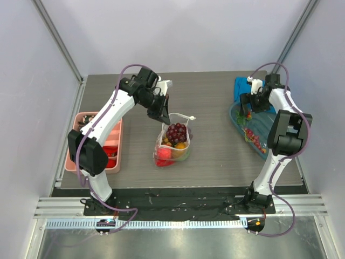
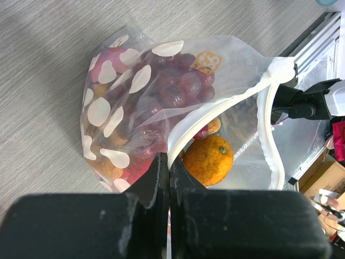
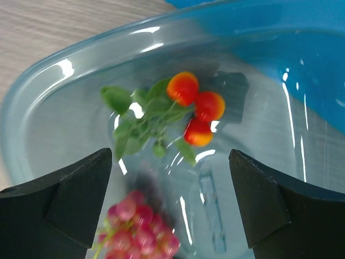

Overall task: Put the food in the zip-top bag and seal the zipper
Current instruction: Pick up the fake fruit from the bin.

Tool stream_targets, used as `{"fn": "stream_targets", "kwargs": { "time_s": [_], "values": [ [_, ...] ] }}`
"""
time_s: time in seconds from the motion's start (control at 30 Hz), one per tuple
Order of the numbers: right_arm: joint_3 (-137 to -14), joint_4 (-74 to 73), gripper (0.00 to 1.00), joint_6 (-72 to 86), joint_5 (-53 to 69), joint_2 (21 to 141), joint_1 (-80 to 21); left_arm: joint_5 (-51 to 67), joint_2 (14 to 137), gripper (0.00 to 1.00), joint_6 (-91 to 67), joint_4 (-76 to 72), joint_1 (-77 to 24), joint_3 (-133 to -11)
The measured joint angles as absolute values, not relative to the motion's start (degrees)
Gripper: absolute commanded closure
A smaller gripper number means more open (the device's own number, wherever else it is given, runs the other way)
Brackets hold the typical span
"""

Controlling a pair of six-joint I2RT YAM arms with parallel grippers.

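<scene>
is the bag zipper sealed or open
Open. In the left wrist view the two lips of the zipper gape apart, with an orange showing between them. The left gripper pinches one lip.

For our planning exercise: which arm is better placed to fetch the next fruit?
The right arm: its open jaws hang over the fruit in the tub, while the left arm pinches the bag.

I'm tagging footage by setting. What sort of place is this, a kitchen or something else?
Probably a lab robot test cell, not a kitchen: robot arms beside aluminium framing, plain enclosure walls, and toy food in a zip-top bag.
</scene>
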State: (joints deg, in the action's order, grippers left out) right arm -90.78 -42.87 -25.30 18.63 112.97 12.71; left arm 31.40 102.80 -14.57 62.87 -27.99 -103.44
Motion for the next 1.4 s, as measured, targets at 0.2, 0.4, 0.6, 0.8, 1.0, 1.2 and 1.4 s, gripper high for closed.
{"fn": "stream_targets", "kwargs": {
  "time_s": [0.2,0.4,0.6,0.8,1.0,1.2,1.4],
  "values": [
    [-89.8,-37.1,0.06,-24.9,16.2,117.5,11.7,31.4,102.8,1.00,-14.5,62.9,-28.0,-103.1],
    [-87.8,-32.8,0.20,-25.1,13.8,119.2,11.2,31.4,102.8,1.00,-14.5,62.8,-27.6,-102.4],
    [-85.9,-28.9,0.46,-25.6,12.0,118.8,11.1,31.5,103.0,1.00,-14.5,62.8,-27.3,-102.3],
    [-82.8,-29.9,0.64,-26.9,12.1,115.9,11.4,31.5,103.1,1.00,-14.3,62.8,-27.2,-102.3],
    [-83.5,-36.1,0.72,-28.3,14.1,111.5,13.4,31.6,103.1,1.00,-14.3,62.8,-27.1,-102.0],
    [-90.6,-45.4,0.73,-29.8,19.1,106.5,16.2,31.6,103.1,1.00,-14.3,62.8,-27.0,-102.0],
    [-101.5,-56.3,0.73,-31.1,30.6,100.6,15.7,32.2,103.1,1.00,-14.3,62.8,-27.0,-102.0]
  ]
}}
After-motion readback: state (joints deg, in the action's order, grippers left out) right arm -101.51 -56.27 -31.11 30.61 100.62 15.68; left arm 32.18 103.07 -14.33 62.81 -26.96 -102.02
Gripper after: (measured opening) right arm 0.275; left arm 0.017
